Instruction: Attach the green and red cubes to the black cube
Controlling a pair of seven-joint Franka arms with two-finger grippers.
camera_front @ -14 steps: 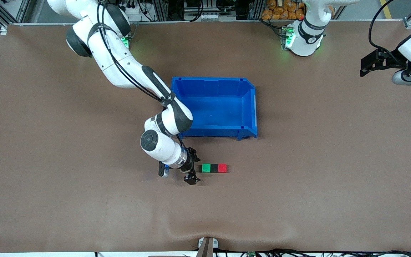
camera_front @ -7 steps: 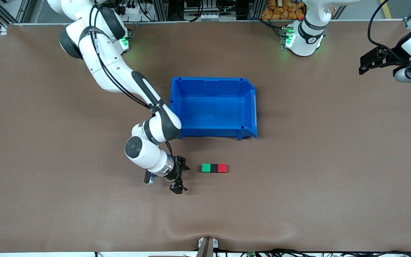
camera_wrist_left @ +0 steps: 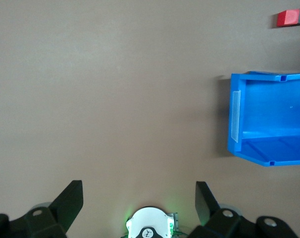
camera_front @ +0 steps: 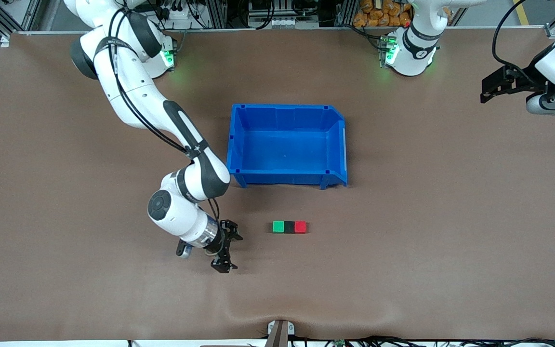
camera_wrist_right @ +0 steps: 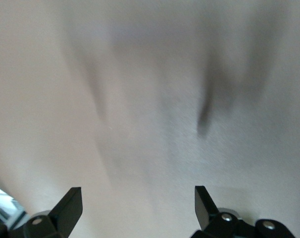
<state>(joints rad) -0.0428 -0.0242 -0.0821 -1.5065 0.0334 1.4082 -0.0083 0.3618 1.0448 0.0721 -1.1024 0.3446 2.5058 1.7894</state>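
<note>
Green cube (camera_front: 278, 226), black cube (camera_front: 289, 227), red cube (camera_front: 300, 226) joined in 1 row; both grippers' jaws open, empty

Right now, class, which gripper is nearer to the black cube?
Right. The right gripper, open, is over the table beside the cube row, off the black cube's green-cube end. The left gripper, open, waits at the left arm's table end.

Right gripper (camera_front: 225, 250) low over the table, jaws spread, left gripper (camera_front: 492, 86) raised, jaws spread
</note>
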